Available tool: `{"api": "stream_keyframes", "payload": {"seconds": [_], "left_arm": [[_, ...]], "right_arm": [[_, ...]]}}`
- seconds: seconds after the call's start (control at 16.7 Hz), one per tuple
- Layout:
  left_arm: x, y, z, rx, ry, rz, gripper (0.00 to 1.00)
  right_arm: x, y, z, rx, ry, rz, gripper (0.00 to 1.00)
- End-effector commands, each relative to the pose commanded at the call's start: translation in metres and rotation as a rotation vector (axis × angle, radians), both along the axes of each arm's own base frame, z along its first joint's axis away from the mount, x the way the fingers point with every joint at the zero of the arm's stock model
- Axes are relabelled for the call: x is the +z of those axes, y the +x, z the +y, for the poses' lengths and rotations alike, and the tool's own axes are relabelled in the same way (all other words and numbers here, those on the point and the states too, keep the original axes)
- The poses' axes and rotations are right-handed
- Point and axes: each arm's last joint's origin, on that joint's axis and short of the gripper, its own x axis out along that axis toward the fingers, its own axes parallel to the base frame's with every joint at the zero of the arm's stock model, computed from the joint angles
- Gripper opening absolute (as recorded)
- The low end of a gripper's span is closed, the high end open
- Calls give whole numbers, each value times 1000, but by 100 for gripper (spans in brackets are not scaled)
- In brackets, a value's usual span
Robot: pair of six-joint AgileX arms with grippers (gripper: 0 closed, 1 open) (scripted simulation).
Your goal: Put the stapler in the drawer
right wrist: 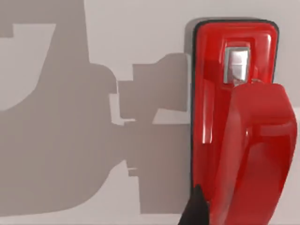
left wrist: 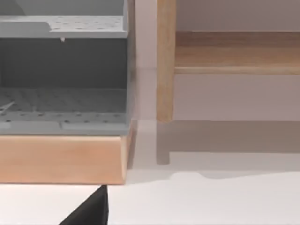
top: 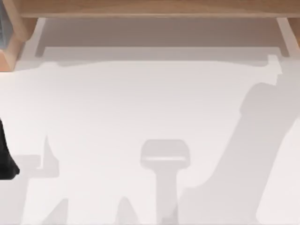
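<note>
White table (top: pixel 140 108), wooden drawer unit (left wrist: pixel 61 157) at back-left. Right gripper (right wrist: pixel 196 208) hovers right over stapler (right wrist: pixel 234 117), long axis lengthwise beneath; jaws' state unclear. Left arm parked at left edge.

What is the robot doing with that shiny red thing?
The right arm's wrist camera looks straight down on the red stapler, which lies on the white table, not picked up yet. The left arm waits at the table's left edge, near the wooden unit with the grey drawer. The stapler is not in the drawer yet.
</note>
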Motion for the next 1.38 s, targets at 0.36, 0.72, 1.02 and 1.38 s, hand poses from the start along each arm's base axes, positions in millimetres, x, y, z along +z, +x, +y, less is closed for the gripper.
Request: {"api": "stream_keyframes", "payload": {"seconds": [0.36, 0.72, 1.02, 1.38], "left_arm": [[0, 0, 0, 0, 0, 0, 100], [0, 0, 0, 0, 0, 0, 100], [0, 0, 0, 0, 0, 0, 100], [0, 0, 0, 0, 0, 0, 100]], "right_arm": [[0, 0, 0, 0, 0, 0, 100], [0, 0, 0, 0, 0, 0, 100], [20, -1, -1, 5, -8, -93, 100], [87, -30, -42, 52, -117, -527, 100]]}}
